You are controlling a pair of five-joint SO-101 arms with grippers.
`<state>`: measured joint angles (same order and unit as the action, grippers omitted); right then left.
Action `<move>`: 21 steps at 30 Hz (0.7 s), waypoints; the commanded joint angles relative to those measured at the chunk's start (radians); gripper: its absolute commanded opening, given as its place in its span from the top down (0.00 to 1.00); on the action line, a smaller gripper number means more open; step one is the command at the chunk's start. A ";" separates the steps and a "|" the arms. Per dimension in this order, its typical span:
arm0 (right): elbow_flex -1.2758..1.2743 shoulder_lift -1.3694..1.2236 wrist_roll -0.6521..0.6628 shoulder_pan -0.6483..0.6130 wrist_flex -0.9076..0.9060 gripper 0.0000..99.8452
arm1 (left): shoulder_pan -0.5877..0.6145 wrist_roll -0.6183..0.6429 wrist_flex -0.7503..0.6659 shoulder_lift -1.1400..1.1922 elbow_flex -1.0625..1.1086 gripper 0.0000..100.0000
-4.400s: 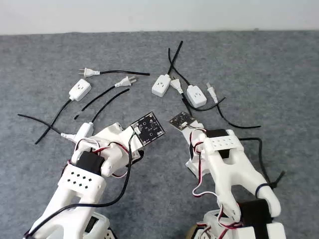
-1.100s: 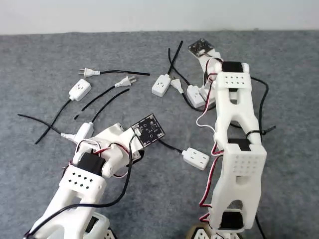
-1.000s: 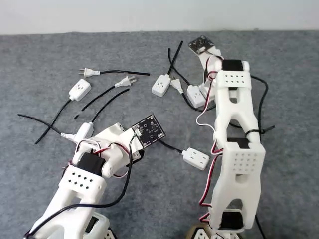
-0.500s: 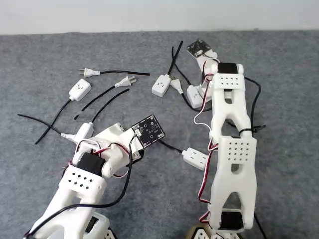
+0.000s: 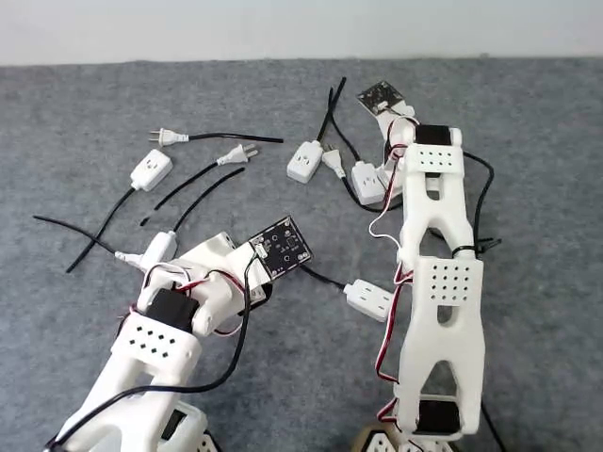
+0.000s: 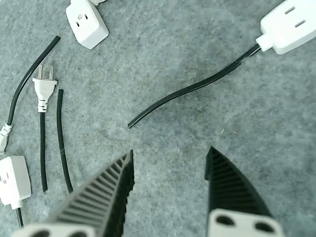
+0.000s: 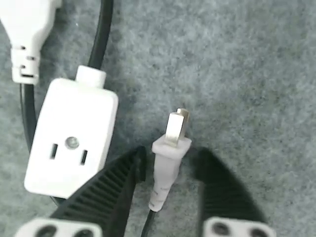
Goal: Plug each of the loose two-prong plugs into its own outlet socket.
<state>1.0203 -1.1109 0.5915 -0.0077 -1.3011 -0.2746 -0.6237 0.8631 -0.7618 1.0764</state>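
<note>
Nearest, at the lower left of the high view, the left arm (image 5: 170,330) sits folded. Its left claw (image 6: 170,154) hangs spread over bare worktop (image 5: 85,94), a grey, short-napped felt, and grips nothing. Just past it, at the lower centre, lies the near socket block (image 5: 369,298), a smooth white rounded plastic box on a short black cord. The right arm (image 5: 435,282) stretches up the right half of the frame to the cluster at the upper centre. There the right claw (image 7: 170,165) is closing, its ribbed black fingers (image 7: 113,182) straddling a loose plug (image 7: 168,145) without pinching it. The plug lies on its narrow edge between them, its long axis running along the fingers, the two dull metal prongs pointing away from the wrist and the cord trailing back beneath. Closing should, I judge, catch its white moulded body across the broad faces. Just beside it, outside one finger, the far socket block (image 7: 71,138) lies face up, slots showing. The right arm is plainly the nearer to this plug. At the upper left, another plug (image 5: 236,153) and a lone socket (image 5: 151,169) lie well apart from both claws.
</note>
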 commanded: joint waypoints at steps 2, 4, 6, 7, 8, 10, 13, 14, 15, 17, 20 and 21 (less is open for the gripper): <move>0.041 0.002 0.026 0.007 0.028 0.98 | -0.003 -0.012 -0.026 -0.014 -0.008 0.78; 0.040 0.002 0.026 0.007 0.021 0.99 | -0.005 -0.012 -0.026 -0.014 -0.008 0.78; 0.040 0.002 0.026 0.007 0.019 0.99 | -0.005 -0.012 -0.026 -0.014 -0.008 0.78; 0.040 0.002 0.026 0.007 0.019 0.99 | -0.005 -0.012 -0.026 -0.014 -0.008 0.78; 0.040 0.002 0.026 0.007 0.019 0.99 | -0.005 -0.012 -0.026 -0.014 -0.008 0.78; 0.040 0.002 0.026 0.007 0.013 0.99 | -0.005 -0.014 -0.026 -0.014 -0.002 0.78; 0.046 0.012 0.025 0.007 -0.019 0.99 | -0.006 -0.014 -0.044 -0.014 0.004 0.78; 0.052 0.018 0.025 0.007 -0.033 0.99 | -0.005 -0.014 -0.048 -0.014 0.010 0.78; 0.072 0.027 0.025 0.007 -0.054 0.99 | -0.006 -0.014 -0.054 -0.014 0.013 0.78; 0.126 0.045 0.023 0.007 -0.113 0.99 | -0.006 -0.014 -0.063 -0.014 0.016 0.78; 0.227 0.074 0.018 0.007 -0.213 0.99 | -0.006 -0.014 -0.066 -0.014 0.016 0.78; 0.272 0.082 0.017 0.005 -0.251 0.99 | -0.006 -0.014 -0.066 -0.014 0.016 0.78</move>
<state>1.1538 -1.1139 0.6053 -0.0061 -1.4592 -0.2762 -0.6283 0.8232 -0.7618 1.1040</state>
